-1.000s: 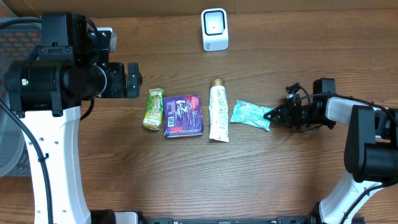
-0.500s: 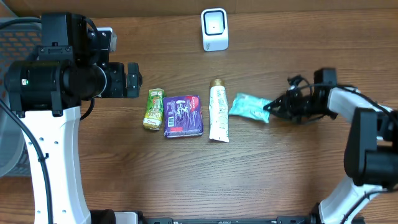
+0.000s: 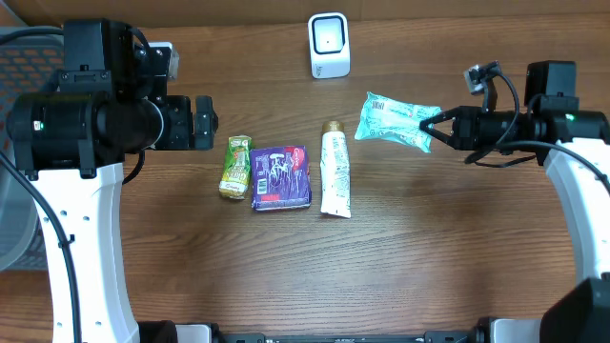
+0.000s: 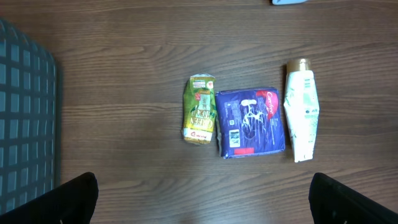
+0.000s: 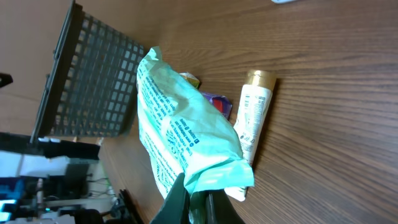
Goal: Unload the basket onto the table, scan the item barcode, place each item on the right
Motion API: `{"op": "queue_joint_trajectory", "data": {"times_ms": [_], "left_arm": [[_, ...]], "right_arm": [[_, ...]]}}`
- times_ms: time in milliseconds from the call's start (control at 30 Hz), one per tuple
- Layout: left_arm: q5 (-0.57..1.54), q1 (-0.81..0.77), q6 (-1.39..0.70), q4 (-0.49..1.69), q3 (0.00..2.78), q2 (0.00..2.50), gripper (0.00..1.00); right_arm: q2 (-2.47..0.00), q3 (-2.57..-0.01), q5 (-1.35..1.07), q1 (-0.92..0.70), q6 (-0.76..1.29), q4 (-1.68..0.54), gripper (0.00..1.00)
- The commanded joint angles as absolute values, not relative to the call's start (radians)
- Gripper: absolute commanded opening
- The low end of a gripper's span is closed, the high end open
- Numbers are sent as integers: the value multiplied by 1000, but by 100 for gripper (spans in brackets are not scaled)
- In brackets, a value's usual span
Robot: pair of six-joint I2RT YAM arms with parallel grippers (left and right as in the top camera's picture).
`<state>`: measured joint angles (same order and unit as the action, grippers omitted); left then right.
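Fingers [image 5: 177, 205] of your right gripper [image 3: 437, 126] clamp one crimped end of the teal packet [image 3: 393, 118], held aloft near the back edge of the tabletop [image 3: 429, 248]; that thin hold may slip. Left gripper [image 3: 203, 122] gapes empty.

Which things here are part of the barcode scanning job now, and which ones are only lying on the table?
Part of the job:
- teal packet, pinched in the right gripper
- white scanner, just beyond the packet

Only lying about:
- green packet
- purple pack
- white tube
- dark basket at the left side
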<state>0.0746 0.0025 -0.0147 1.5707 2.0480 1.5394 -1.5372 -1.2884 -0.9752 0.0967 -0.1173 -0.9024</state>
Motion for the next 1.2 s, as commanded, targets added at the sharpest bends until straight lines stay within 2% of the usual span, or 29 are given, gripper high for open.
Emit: {"op": "queue_joint_trajectory", "data": {"times_ms": [0,233,367,633,867,967,1167], "left_arm": [[71,7,7,1566,2055,1543,100],[71,7,7,1566,2055,1543,100],[71,7,7,1566,2055,1543,100],[71,7,8,1566,2055,1543,100],[71,7,7,1566,2055,1543,100],[71,7,7,1566,2055,1543,100],[71,7,7,1566,2055,1543,100]], "right_arm": [[-1483,-1307,-959,93,-157,-910,4],[-1472,-1335,-571,0,161,-915,4],[-1473,-1423,-328,-135,253,-931,4],[-1529,-1658,385,-407,316,-951,4],[-1615,-1660,688,-541,100,-665,4],[-1685,-1660,699,-568,-98,-521,4],[-1862,-1660,698,-567,-341,-268,4]]}}
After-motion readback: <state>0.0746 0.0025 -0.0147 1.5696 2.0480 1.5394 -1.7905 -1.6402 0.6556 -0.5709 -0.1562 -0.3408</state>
